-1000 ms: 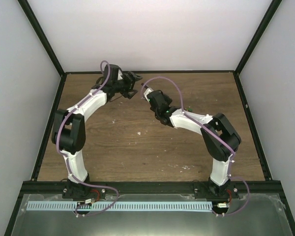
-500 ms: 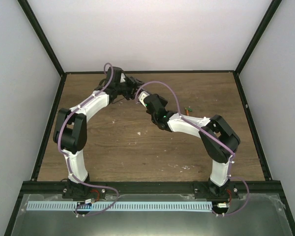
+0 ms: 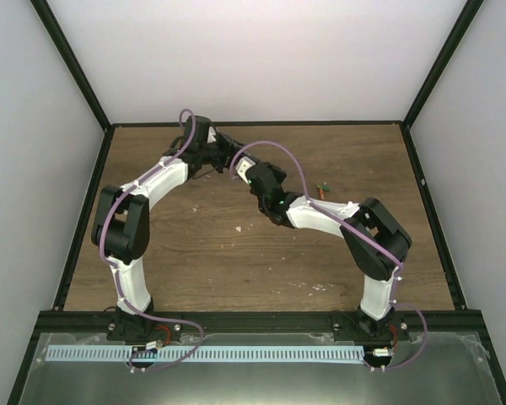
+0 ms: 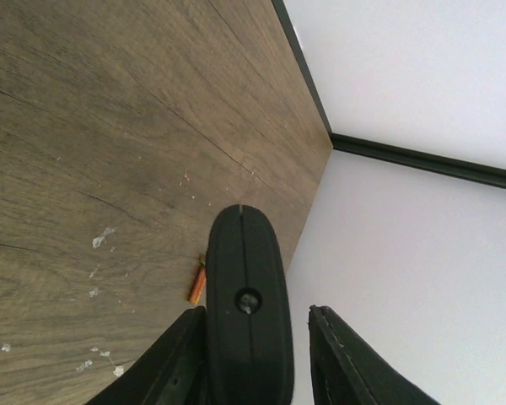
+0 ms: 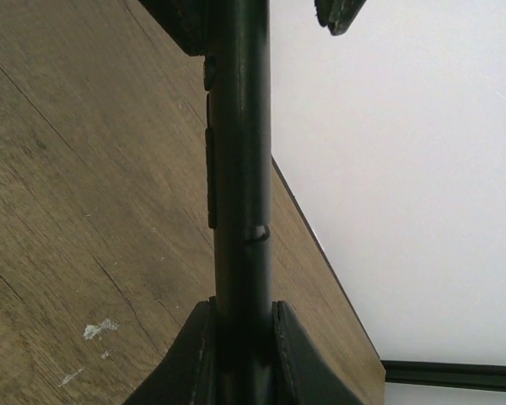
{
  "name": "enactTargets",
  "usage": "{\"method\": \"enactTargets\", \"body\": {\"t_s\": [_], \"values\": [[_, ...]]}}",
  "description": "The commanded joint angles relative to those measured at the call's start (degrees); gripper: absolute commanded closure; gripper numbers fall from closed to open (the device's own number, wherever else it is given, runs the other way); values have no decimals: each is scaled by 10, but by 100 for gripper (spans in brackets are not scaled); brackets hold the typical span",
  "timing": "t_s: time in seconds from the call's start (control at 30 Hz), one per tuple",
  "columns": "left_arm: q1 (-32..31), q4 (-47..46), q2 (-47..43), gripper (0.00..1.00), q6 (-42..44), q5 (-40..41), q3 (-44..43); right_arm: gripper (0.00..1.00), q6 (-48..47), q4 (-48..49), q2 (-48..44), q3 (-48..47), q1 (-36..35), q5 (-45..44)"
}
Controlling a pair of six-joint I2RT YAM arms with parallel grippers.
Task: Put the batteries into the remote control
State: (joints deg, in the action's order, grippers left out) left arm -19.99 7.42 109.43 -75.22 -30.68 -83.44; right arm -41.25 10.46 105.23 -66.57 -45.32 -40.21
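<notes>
The black remote control (image 5: 240,169) stands on edge in my right gripper (image 5: 242,305), which is shut on its near end. Its far end (image 4: 246,312) sits between the jaws of my left gripper (image 4: 255,314). One finger (image 4: 181,350) rests against it and the other finger (image 4: 337,354) stands off with a gap. Seen from above, the two grippers meet over the far middle of the table, left gripper (image 3: 226,152) and right gripper (image 3: 248,174). One orange battery and one green battery lie on the wood, to the right of the right arm (image 3: 323,189).
Wooden table (image 3: 236,253) with pale chipped specks (image 4: 101,239). Black frame rails and white walls (image 3: 253,59) close off the far edge and both sides. The right forearm (image 3: 320,211) stretches across the middle right.
The left gripper's jaws have narrowed round the remote's far end. The right arm carried the remote slightly left to meet the left gripper.
</notes>
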Motion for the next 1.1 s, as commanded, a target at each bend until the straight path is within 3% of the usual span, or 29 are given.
{"method": "enactTargets", "body": {"t_s": [0.0, 0.37, 1.07], "values": [[-2, -5, -3, 67, 3, -1, 7, 99, -18, 40, -24, 11, -10, -17], [-3, -4, 0, 75, 18, 3, 4, 99, -43, 74, -32, 31, -13, -23], [-3, 7, 3, 74, 28, 20, 0, 99, -49, 77, -40, 43, -13, -28]]}}
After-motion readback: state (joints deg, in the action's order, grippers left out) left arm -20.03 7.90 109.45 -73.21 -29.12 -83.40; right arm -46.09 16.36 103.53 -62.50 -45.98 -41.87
